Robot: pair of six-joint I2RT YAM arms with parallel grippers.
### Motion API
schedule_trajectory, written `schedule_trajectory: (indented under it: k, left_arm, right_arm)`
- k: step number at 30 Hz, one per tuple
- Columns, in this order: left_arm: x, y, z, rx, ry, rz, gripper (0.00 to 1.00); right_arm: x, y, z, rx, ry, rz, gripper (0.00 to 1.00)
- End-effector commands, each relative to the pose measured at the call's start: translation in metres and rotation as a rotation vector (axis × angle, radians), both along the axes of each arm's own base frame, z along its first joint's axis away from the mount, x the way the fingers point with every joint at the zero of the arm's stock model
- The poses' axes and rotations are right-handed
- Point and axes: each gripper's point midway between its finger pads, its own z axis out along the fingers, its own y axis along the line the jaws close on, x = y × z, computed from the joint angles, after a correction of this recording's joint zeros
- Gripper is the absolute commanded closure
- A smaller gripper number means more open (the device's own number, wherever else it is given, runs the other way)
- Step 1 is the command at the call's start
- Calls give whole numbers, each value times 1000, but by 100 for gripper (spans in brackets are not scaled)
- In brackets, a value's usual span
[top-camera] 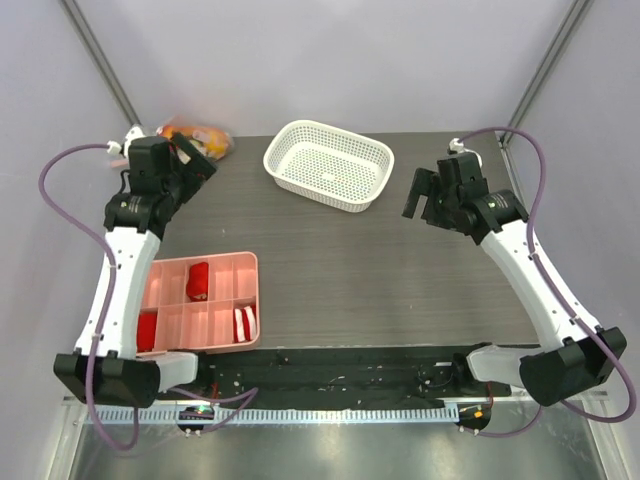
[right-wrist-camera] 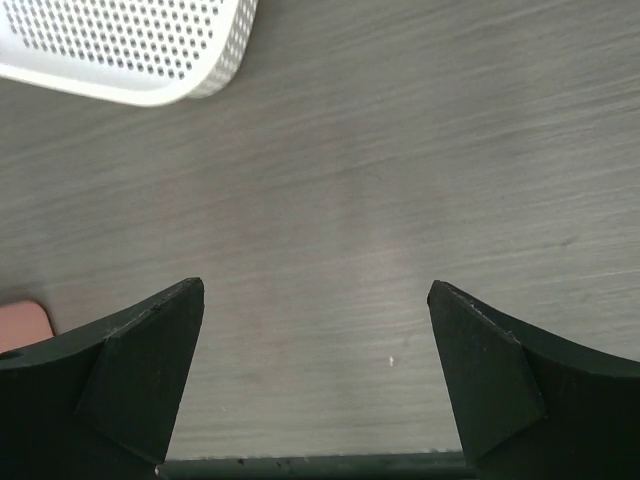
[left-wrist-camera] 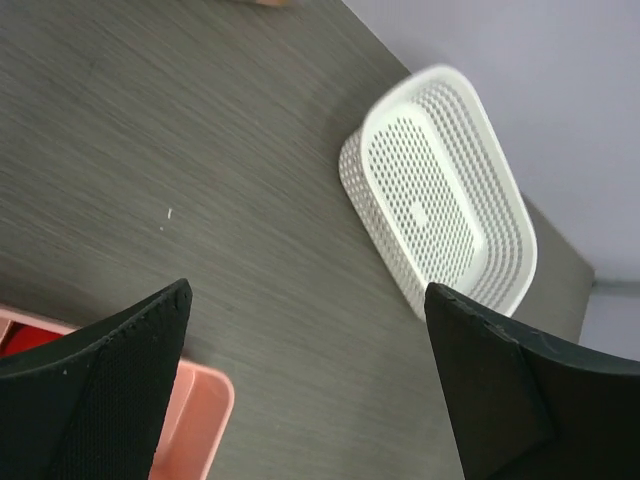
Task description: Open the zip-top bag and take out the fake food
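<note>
The zip-top bag (top-camera: 212, 139) lies at the table's back left corner, clear and crinkly. Yellow-orange fake food (top-camera: 196, 133) shows through it. My left gripper (top-camera: 193, 164) hovers just in front of the bag and hides part of it. In the left wrist view the left gripper (left-wrist-camera: 305, 295) is open, with bare table and a corner of the pink tray between its fingers and no bag in sight. My right gripper (top-camera: 420, 200) hangs open over the right side of the table, far from the bag. In the right wrist view the right gripper (right-wrist-camera: 315, 290) holds nothing.
A white mesh basket (top-camera: 328, 165) (left-wrist-camera: 445, 195) (right-wrist-camera: 130, 50) stands at the back centre. A pink compartment tray (top-camera: 225, 270) (left-wrist-camera: 205, 400) with red and red-white pieces sits at the near left. Its corner (right-wrist-camera: 25, 315) shows in the right wrist view.
</note>
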Motion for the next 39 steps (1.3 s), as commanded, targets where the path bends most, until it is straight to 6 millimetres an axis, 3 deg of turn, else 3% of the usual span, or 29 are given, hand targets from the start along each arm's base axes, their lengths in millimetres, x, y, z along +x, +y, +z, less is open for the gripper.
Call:
schedule_trajectory:
  k: [1,3,5,6,8,9,11,19,24,27,34,35,36,37,39]
  left_arm:
    - [42,18,13,-207,-102,105,4]
    - [58,23,14,-244,-130,140,5]
    - [76,53,2,-287,-123,232,5]
    - [84,59,2,-346,-141,264,6]
    - [105,73,-6,-415,-195,293,8]
    - [112,89,-6,-446,-228,330,10]
    - [134,102,-12,-535,-284,372,14]
    - [177,165,-38,-786,-428,553,20]
    - [202,186,-55,-880,-504,642,30]
    - [215,191,-49,-923,-566,630,41]
    - [237,195,-37,-958,-642,584,51]
    - [237,193,-35,-974,-642,567,54]
    - [233,192,-32,-988,-648,563,64]
    - [226,193,-45,-1003,-627,592,65]
    - [213,196,-39,-981,-617,625,67]
  right_arm:
    - [-4,10,34,-12,-51,132,0]
    - [0,6,48,-58,-121,139,0]
    - [2,2,56,-76,-148,114,0]
    - [0,3,60,-73,-143,125,0]
    - [0,13,55,-68,-115,185,0]
    - [-1,12,51,-86,-106,205,0]
    - [-1,5,49,-127,-104,191,0]
    - [5,-8,51,-173,-125,132,0]
    - [14,-10,61,-182,-146,99,1]
    - [19,-9,58,-169,-141,81,0]
    - [31,0,51,-142,-130,75,0]
    - [34,2,50,-139,-130,76,0]
    - [36,3,50,-136,-131,80,0]
    - [37,4,50,-135,-131,82,0]
    - [40,5,47,-134,-124,81,0]
